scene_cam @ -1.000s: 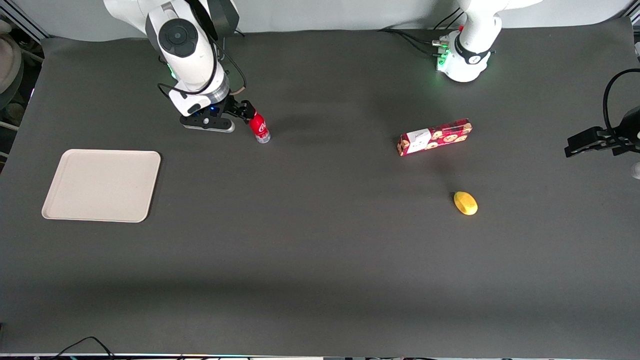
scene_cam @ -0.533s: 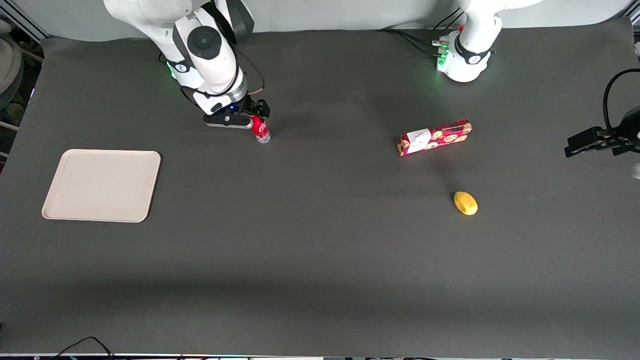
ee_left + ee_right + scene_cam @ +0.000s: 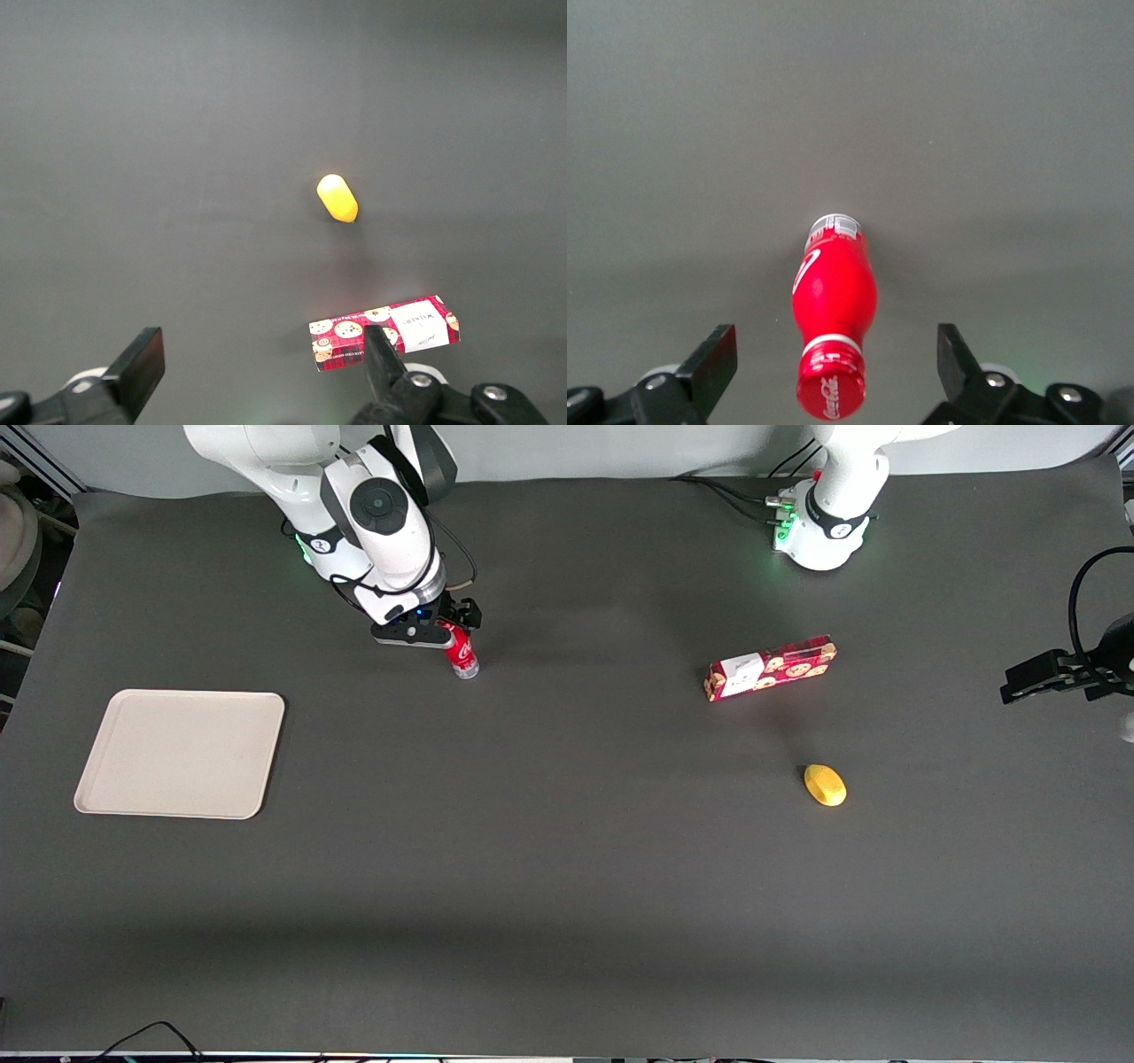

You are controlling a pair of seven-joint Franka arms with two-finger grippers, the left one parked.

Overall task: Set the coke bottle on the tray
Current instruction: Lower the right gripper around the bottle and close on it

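The tabletop [image 3: 567, 868] was covered in dark grey, and the tray [image 3: 181, 754] was seen lying flat toward the working arm's end, at roughly 8 o'clock from the bottle in the front view, well apart from it and nearer the camera. Nothing was seen on the tray. A red cookie box [image 3: 770, 668] and a small yellow object [image 3: 825, 785] were noted toward the parked arm's end, clear of the likely path.

The hand [image 3: 447, 631] was positioned directly over the coke bottle [image 3: 461, 656], which stood upright on the tabletop. In the right wrist view the hand [image 3: 837, 372] was seen spread wide, holding nothing, with the bottle [image 3: 833, 328] centred between the two fingers [image 3: 713, 363] and touched by neither. The bottle's long axis was judged vertical, in line with the hand's approach, cap [image 3: 830, 397] nearest the wrist. A straight descent and closure on the red body was judged to be called for; the grasp was not yet made.
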